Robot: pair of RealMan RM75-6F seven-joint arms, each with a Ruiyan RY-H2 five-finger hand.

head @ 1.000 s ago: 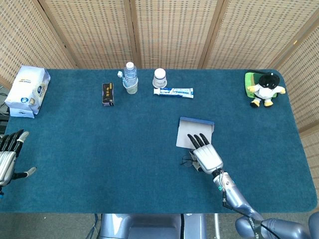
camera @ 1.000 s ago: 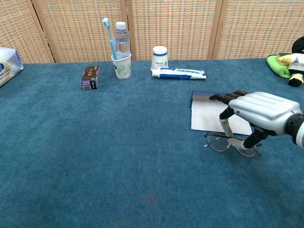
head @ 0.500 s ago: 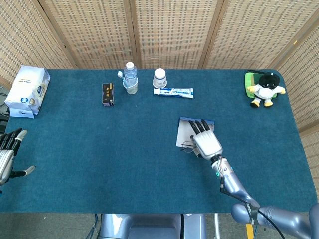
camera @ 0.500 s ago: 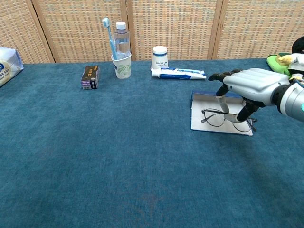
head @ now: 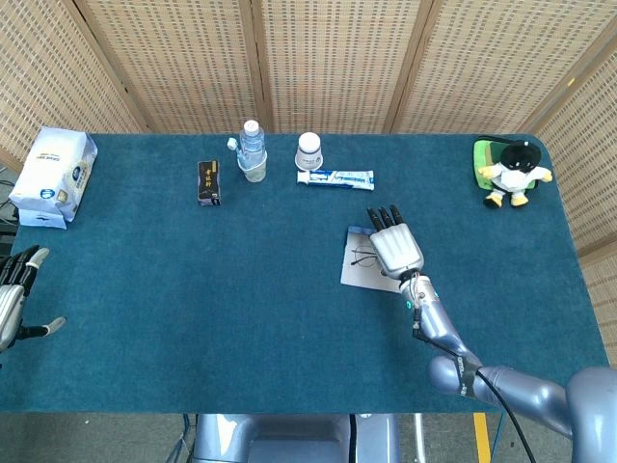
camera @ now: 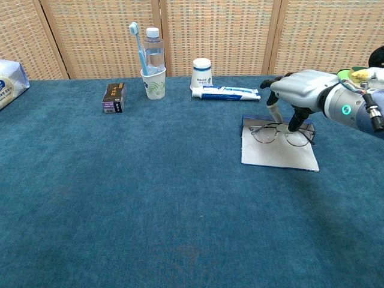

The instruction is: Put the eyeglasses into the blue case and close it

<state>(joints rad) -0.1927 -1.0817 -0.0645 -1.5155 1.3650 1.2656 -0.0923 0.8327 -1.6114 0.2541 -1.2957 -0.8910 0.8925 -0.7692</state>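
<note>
We hold the thin wire-framed eyeglasses [camera: 279, 135] pinched under our right hand [camera: 298, 90], directly over the open blue case [camera: 278, 151], long axis parallel to the tabletop's rear edge.

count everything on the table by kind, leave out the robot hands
eyeglasses: 1
blue case: 1
cup: 1
white lidded jar: 1
bottle: 1
toothbrush: 1
toothpaste: 1
small box: 1
tissue pack: 1
plush toy: 1
total: 10

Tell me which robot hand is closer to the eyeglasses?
The right. The right hand is directly over the eyeglasses, holding them above the open blue case. The left hand is far off at the table's left edge.
</note>
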